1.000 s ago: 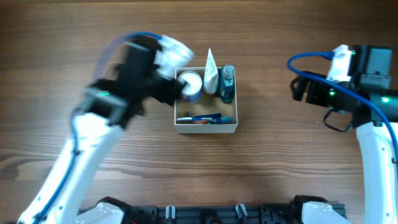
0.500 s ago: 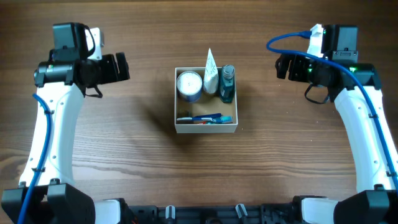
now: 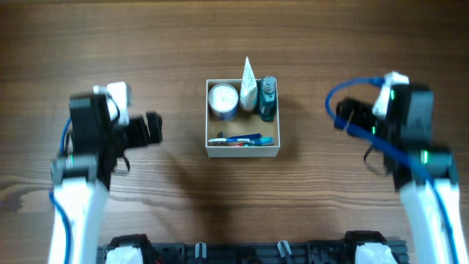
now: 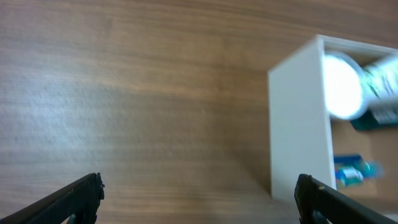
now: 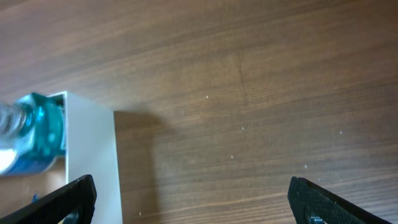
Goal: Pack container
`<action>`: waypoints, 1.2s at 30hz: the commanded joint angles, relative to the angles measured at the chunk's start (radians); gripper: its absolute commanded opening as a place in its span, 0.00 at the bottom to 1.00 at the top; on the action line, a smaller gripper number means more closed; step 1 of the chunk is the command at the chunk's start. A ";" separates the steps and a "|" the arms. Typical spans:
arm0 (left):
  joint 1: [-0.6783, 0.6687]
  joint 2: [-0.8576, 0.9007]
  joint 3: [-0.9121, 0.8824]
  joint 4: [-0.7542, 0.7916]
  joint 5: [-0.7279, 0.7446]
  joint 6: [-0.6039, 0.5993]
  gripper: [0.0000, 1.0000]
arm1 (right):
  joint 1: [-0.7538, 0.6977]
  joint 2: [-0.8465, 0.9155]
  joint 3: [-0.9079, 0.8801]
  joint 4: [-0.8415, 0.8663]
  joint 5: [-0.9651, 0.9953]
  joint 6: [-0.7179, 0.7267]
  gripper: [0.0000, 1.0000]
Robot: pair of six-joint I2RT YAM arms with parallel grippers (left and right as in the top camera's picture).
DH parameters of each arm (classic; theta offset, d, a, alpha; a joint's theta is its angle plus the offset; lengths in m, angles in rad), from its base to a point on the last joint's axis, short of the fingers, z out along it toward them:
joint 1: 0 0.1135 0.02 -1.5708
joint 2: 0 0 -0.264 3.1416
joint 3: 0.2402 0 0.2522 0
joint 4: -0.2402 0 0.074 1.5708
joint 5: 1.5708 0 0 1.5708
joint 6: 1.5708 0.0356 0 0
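Brown wood-grain table (image 3: 234,213) fills my view; container (image 3: 242,152) at centre; left gripper (image 3: 152,129) and right gripper (image 3: 344,117) gape wide, empty.

This looks like a robotics lab bench: the white left arm (image 3: 73,202) at 8 o'clock and right arm (image 3: 432,194) at 4 o'clock, each trailing a blue cable (image 3: 349,83), rise from a black mounting rail (image 3: 242,253) at 6 o'clock. The plain wood-grain counter (image 3: 330,37) holds 1 container (image 3: 242,152) (toiletries inside) at centre.

Left wrist: container (image 4: 298,124) cut by right edge, contents blurred. White blob (image 4: 342,84) inside is probably a jar lid.
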 commanded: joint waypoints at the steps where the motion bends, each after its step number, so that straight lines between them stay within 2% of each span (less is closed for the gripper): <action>1: -0.027 -0.238 -0.152 0.009 0.040 -0.007 1.00 | 0.003 -0.191 -0.146 0.027 0.024 0.026 1.00; 4: -0.028 -0.348 -0.199 0.016 0.039 -0.006 1.00 | 0.003 -0.276 -0.216 0.049 0.026 0.047 1.00; 8: -0.028 -0.392 -0.203 0.044 0.040 -0.006 1.00 | 0.003 -0.288 -0.246 0.043 0.023 0.168 1.00; 24: -0.028 -0.388 -0.203 0.023 0.040 -0.006 1.00 | 0.003 -0.123 -0.251 0.026 0.026 0.163 1.00; 26: -0.028 -0.388 -0.203 0.023 0.040 -0.006 1.00 | 0.003 -0.161 -0.257 0.032 0.045 0.158 1.00; 32: -0.028 -0.388 -0.203 0.023 0.040 -0.006 1.00 | 0.003 -0.410 -0.380 0.219 0.007 -0.074 1.00; 36: -0.028 -0.388 -0.203 0.023 0.040 -0.006 1.00 | 0.003 -0.623 -0.518 0.313 0.007 -0.098 1.00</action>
